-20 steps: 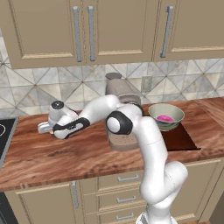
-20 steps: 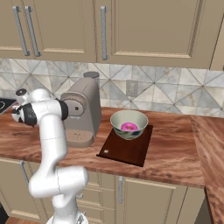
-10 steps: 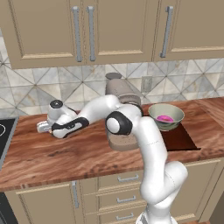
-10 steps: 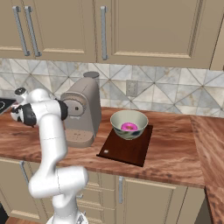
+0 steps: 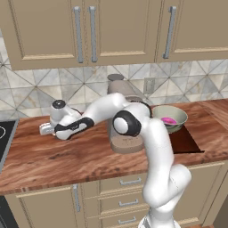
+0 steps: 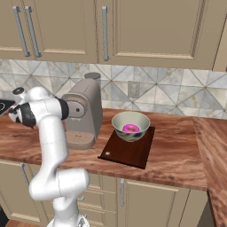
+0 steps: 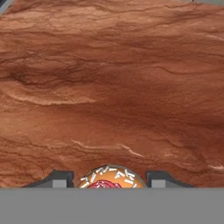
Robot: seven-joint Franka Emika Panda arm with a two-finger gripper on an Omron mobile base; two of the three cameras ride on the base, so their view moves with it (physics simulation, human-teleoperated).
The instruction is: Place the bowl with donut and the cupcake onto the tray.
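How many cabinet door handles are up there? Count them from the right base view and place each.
3. Two handles hang side by side at upper left, and a third handle sits above the coffee machine. More may lie outside the picture.

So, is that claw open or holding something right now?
The claw straddles a tiny sprinkled cupcake with red top; gripping or not cannot be told.

No text, label, brand, number or sign can be read anywhere in these views. The coffee machine [image 6: 82, 113] and the cabinet doors [image 6: 146, 31] carry plain, unmarked surfaces.
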